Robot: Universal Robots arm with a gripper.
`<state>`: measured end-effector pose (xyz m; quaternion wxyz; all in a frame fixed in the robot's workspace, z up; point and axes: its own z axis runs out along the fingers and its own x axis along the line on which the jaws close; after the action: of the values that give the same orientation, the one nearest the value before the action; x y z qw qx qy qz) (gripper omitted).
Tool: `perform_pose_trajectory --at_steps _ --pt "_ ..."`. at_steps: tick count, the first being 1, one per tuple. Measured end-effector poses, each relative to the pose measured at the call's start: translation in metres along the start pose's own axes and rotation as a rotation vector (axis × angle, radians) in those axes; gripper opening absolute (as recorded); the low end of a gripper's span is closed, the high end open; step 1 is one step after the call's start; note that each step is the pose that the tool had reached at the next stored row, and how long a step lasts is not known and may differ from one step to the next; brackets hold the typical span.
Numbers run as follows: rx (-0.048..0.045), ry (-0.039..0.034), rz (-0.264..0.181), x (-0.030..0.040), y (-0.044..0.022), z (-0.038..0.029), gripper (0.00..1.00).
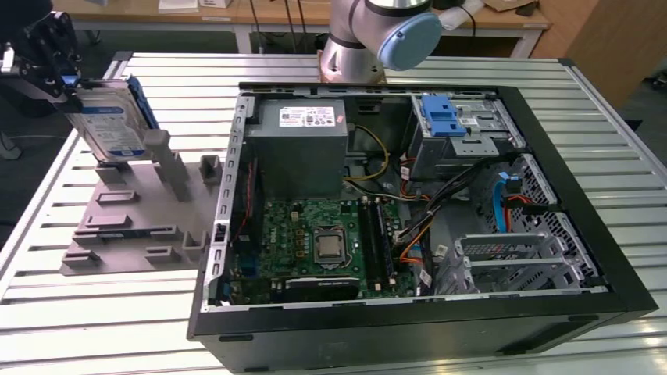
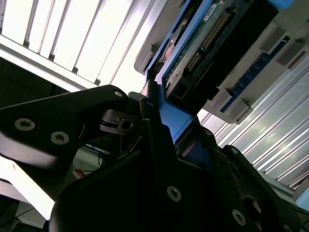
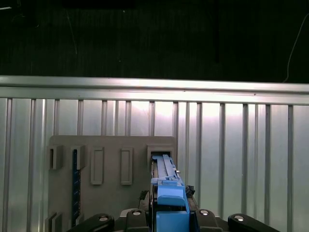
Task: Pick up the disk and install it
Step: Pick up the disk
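Upper left of the exterior view: the pincer [image 1: 65, 78] is gripping the disk [image 1: 109, 121] by its blue carrier edge, upright at the grey fixture [image 1: 125, 219]. Lifting straight, without tilt, is probably the best way to avoid binding in the slot.

Ext. view: PC case [image 1: 583, 234], side open, fills centre & right of frame, on slatted table [image 1: 94, 328]. Inside case: power supply [image 1: 302, 144] upper left, drive bay [image 1: 458, 129] upper right, motherboard [image 1: 312, 250] below the supply. Fixture plate [image 1: 120, 226] lies on table left of case, apart from it. Disk [image 1: 109, 121] stands on edge at plate's far end, upper left of frame, w/ gripper [image 1: 65, 78] clamped on its top edge. Arm base [image 1: 360, 47] behind case, top centre.
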<state>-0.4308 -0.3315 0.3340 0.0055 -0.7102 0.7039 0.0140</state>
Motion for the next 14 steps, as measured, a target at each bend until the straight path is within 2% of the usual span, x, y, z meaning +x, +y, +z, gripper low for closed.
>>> perform_pose_trajectory --at_steps 14 --pt "0.0 0.0 0.0 -0.0002 0.0001 -0.0053 0.36"
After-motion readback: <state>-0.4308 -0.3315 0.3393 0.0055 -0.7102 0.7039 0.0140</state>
